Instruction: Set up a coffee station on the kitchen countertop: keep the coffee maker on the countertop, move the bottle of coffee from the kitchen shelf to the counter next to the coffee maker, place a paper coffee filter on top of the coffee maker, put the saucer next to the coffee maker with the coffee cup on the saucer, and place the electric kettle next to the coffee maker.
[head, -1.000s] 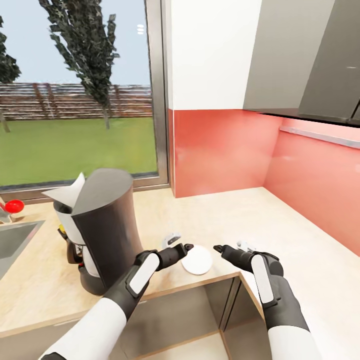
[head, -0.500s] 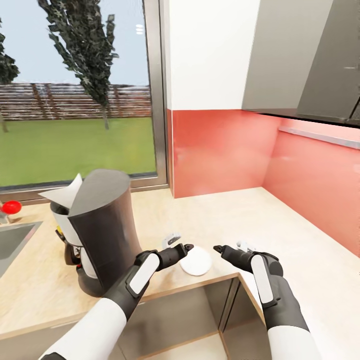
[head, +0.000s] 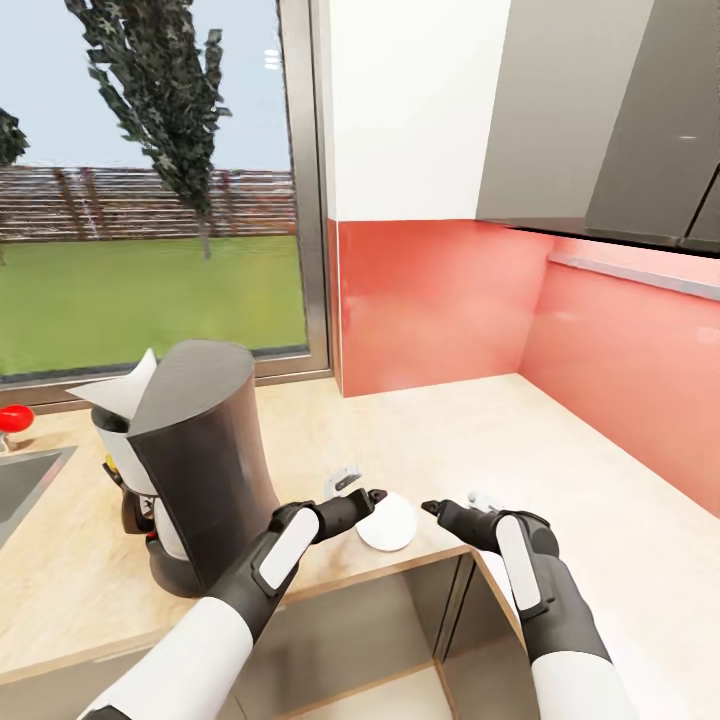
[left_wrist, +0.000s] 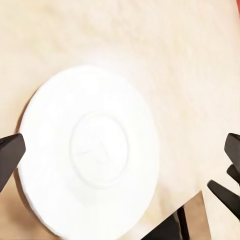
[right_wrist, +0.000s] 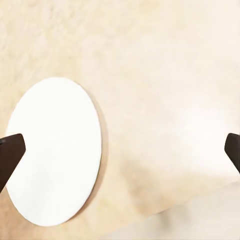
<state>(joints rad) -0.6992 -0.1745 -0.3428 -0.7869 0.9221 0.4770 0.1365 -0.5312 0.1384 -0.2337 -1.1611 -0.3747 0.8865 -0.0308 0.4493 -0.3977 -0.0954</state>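
**Head view: saucer lies flat near the bench edge, both hands poised**

The round white ceramic saucer lies flat on the pale wood-grain bench, just right of the tall black coffee maker, which carries a white paper filter. It looks stiff, smooth and breakable, and thin enough that only its rim offers a hold. The left gripper hovers over it, fingers spread wide and empty; the right gripper is just beside it, equally open. The bench's front edge sits close by, and the coffee maker crowds the left arm.
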